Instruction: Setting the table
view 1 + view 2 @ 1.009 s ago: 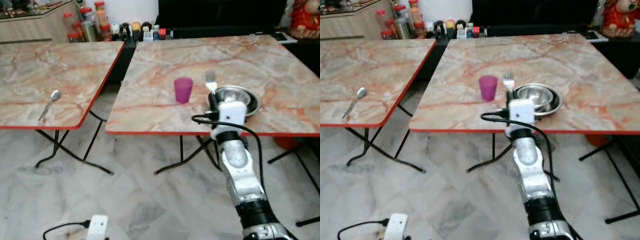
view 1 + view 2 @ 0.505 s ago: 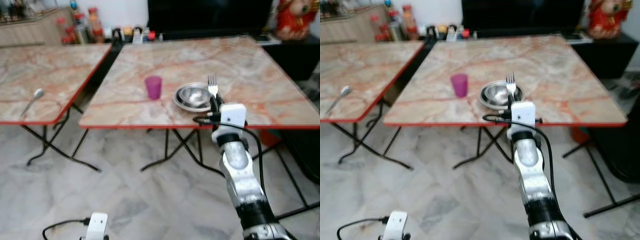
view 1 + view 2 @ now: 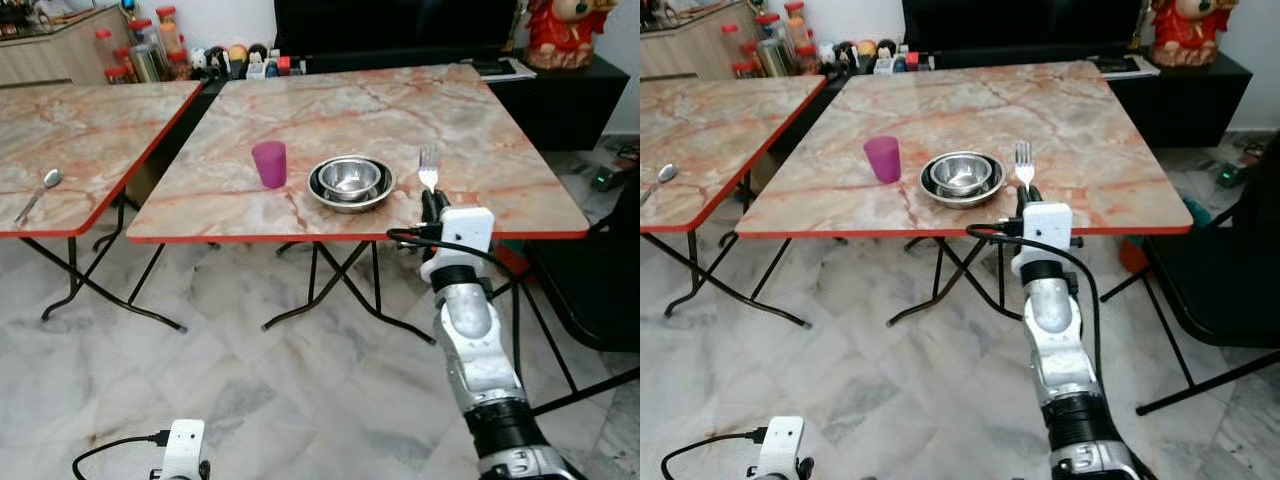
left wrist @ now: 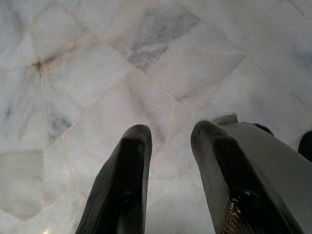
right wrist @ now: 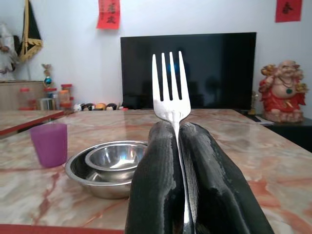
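Grey-veined white marble tile floor [image 3: 300, 380]. Two folding tables with pink marble-pattern tops, red edging, black crossed legs: one ahead [image 3: 480, 130], one to the left [image 3: 90, 130]. Black TV [image 5: 195, 68] on a low black cabinet [image 3: 575, 95] against a white wall [image 5: 68, 44]. Wooden sideboard [image 3: 60, 55] far left with jars [image 3: 150, 50]. Red figurine [image 5: 285, 90] at right.
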Robot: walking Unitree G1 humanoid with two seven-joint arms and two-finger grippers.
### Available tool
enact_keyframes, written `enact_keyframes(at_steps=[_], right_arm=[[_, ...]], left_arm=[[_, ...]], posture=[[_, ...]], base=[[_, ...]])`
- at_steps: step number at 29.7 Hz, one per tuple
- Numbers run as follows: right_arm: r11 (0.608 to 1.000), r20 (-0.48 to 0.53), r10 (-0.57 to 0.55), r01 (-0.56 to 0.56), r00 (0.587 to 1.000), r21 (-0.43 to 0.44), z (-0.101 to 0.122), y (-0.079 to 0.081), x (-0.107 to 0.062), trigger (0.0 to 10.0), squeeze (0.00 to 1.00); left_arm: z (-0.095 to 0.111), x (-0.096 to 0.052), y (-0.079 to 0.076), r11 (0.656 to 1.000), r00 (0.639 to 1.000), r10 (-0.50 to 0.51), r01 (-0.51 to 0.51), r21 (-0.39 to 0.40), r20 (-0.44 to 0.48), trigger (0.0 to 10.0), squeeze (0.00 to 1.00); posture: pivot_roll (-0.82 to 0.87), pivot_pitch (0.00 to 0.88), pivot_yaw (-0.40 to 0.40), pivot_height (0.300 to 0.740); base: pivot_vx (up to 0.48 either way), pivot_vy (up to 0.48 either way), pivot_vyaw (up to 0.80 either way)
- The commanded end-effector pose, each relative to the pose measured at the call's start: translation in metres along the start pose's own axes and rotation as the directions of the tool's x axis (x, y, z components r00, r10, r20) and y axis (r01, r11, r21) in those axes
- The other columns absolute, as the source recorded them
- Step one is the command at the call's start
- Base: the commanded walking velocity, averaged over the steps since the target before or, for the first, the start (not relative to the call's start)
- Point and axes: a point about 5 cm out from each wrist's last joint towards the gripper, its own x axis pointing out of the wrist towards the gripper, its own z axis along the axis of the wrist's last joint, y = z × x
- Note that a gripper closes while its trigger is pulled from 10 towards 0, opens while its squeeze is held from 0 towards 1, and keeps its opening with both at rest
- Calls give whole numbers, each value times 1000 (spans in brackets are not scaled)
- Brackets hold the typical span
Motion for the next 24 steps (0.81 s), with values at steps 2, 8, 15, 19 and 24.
enact_keyframes(at_steps=[2, 8, 15, 19, 24], right_arm=[[1000, 2, -5, 5, 1000, 12, 3, 0, 5, 10000, 0], [1000, 11, 1, -1, 1000, -8, 4, 1, 6, 10000, 0], [1000, -21, 11, -11, 1000, 15, 1, 4, 10, 10000, 0], [1000, -25, 22, -22, 999, -7, -1, 7, 11, 10000, 0], [1000, -18, 18, -18, 1000, 7, 1, 8, 13, 10000, 0]], left_arm=[[3, 0, 7, 1000, 1000, 23, -23, -7, 5, 10000, 0], [2, 0, 8, 999, 999, 33, -33, -13, 3, 10000, 0], [2, 0, 7, 999, 999, 32, -32, -19, 2, 10000, 0], [3, 0, 6, 999, 1000, 29, -29, -21, 3, 10000, 0], [3, 1, 6, 999, 999, 32, -32, -25, 5, 10000, 0]], posture=[[-89, 0, 71, 693], [-85, 0, 69, 693], [-88, 0, 68, 693], [-85, 0, 66, 693], [-83, 0, 66, 693]], base=[[0, 0, -581], [274, 0, 0], [296, 0, -343], [326, 0, -200], [374, 0, 0]])
